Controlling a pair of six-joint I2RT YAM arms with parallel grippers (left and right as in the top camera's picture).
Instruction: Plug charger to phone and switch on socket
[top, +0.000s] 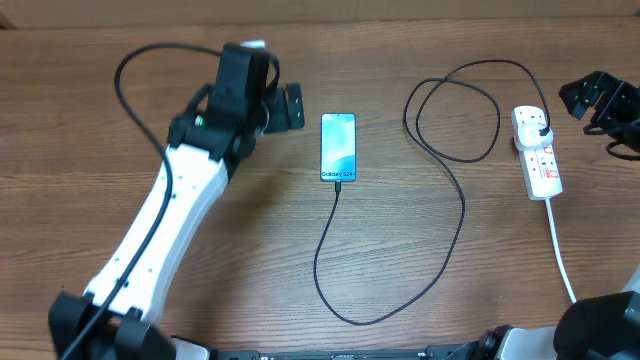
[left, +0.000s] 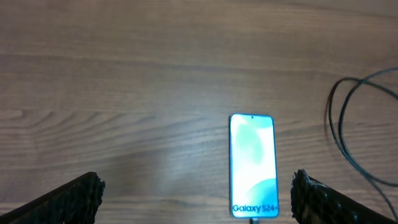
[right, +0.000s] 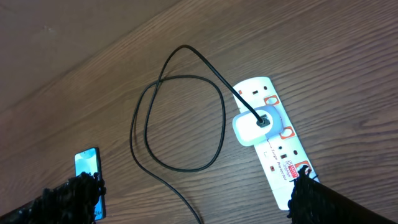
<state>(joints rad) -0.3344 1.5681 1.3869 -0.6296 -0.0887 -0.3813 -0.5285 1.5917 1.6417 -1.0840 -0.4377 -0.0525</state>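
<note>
The phone (top: 338, 147) lies flat mid-table with its blue screen lit; it also shows in the left wrist view (left: 253, 165) and the right wrist view (right: 87, 167). The black charger cable (top: 462, 205) runs from the phone's bottom edge, loops across the table and ends in a white adapter (right: 252, 127) seated in the white socket strip (top: 543, 165), also seen in the right wrist view (right: 283, 158). My left gripper (top: 295, 107) is open and empty just left of the phone, also in its wrist view (left: 196, 199). My right gripper (top: 600, 100) is open and empty, up and right of the strip (right: 196, 199).
The strip's thick white cord (top: 562, 250) runs toward the front right edge. The cable makes a wide loop (right: 180, 118) between the phone and the strip. The left arm's white link (top: 160, 230) crosses the left half of the wooden table (top: 240, 280).
</note>
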